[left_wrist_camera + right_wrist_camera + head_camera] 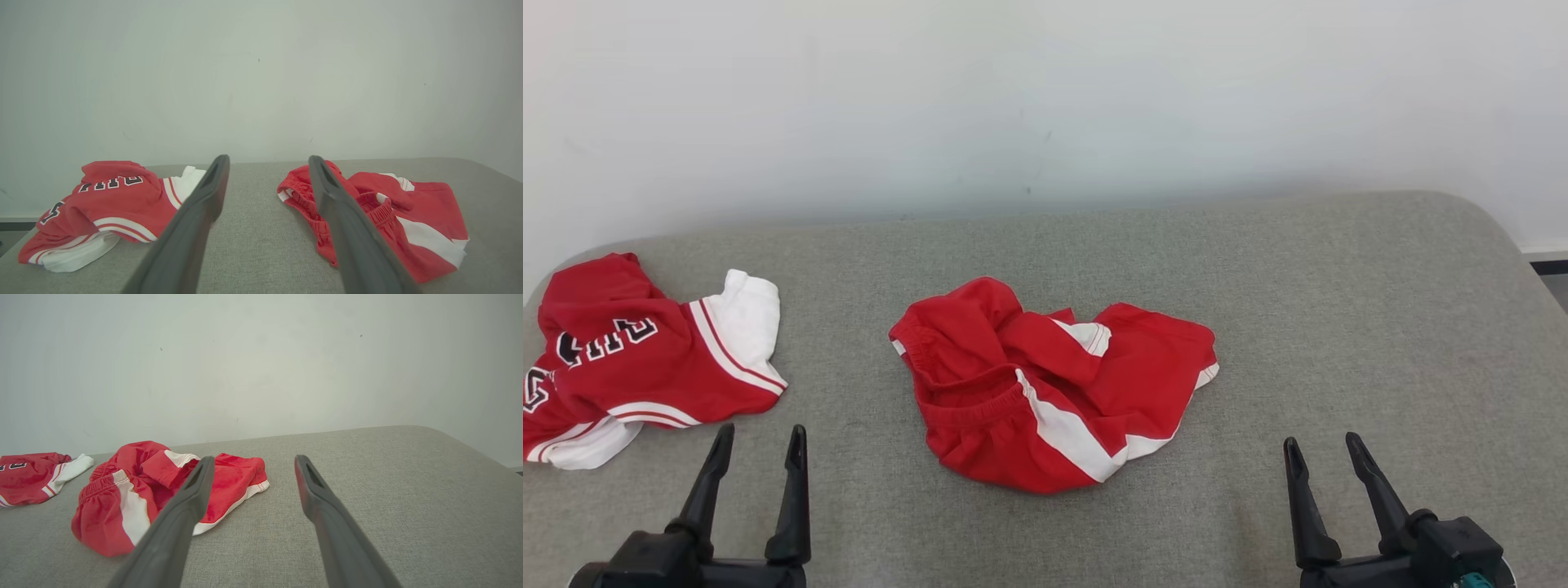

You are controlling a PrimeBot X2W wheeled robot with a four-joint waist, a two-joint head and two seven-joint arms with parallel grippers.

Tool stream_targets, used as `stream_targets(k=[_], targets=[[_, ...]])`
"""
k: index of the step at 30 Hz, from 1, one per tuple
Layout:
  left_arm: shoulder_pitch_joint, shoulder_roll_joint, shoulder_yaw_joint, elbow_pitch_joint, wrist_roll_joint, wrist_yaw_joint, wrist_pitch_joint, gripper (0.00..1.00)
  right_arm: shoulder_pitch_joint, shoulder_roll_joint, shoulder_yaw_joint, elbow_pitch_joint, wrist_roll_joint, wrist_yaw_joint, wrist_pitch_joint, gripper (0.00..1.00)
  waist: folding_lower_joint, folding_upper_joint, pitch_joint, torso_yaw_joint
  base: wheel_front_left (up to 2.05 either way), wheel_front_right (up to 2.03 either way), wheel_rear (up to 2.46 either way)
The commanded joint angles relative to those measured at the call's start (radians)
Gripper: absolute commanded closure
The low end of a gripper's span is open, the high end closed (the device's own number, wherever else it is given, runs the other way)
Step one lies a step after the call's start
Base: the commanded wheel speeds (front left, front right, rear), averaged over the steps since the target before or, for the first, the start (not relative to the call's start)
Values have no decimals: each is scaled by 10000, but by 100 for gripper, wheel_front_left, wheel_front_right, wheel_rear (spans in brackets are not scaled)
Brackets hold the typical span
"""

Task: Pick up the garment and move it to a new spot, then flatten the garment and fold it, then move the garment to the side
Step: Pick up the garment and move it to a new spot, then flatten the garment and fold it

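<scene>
Centrally in the head view, the red shorts (1054, 384), judged to be the garment meant, are seen crumpled about midway along the grey padded surface (1339, 327), between its near and far edges. Their long axis runs roughly parallel to the near edge, with the elastic waistband turned toward the left. The left gripper (760, 437) and the right gripper (1321, 445) are held over the near edge with fingers spread wide and nothing between them. The shorts lie ahead and inward of both, so neither arm can be called clearly nearer. A red and white jersey (645, 359) is bunched at the left edge, well apart from the shorts, and a plain pale wall (1045, 98) is set behind the far edge. In the left wrist view, the left gripper (268, 160) is seen parted over bare surface (253, 245), with the shorts (425, 200) off to the right of its fingers and the jersey (110, 204) off to the left. In the right wrist view, the right gripper (253, 459) is likewise parted and empty, the shorts (102, 514) are found to the left of its fingers, and open surface (388, 477) is left ahead and to the right.
</scene>
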Motion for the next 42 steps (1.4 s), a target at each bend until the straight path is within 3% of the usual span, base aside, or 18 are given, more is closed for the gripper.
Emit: stream_targets(k=[1, 24, 42], targets=[[151, -72, 57, -25, 101, -8, -9, 0, 138, -52, 15, -33, 13, 30, 21, 0, 1, 0, -14, 32, 0, 0, 0], [430, -160, 208, 1046, 565, -78, -9, 0, 489, -61, 76, 0, -91, 30, 125, 0, 1, 0, -60, 367, 0, 0, 0], [-271, -20, -80, 1234, 757, -229, 30, 0, 250, -99, 205, 17, -21, 30, 123, 0, 1, 0, 236, 121, 0, 0, 0]])
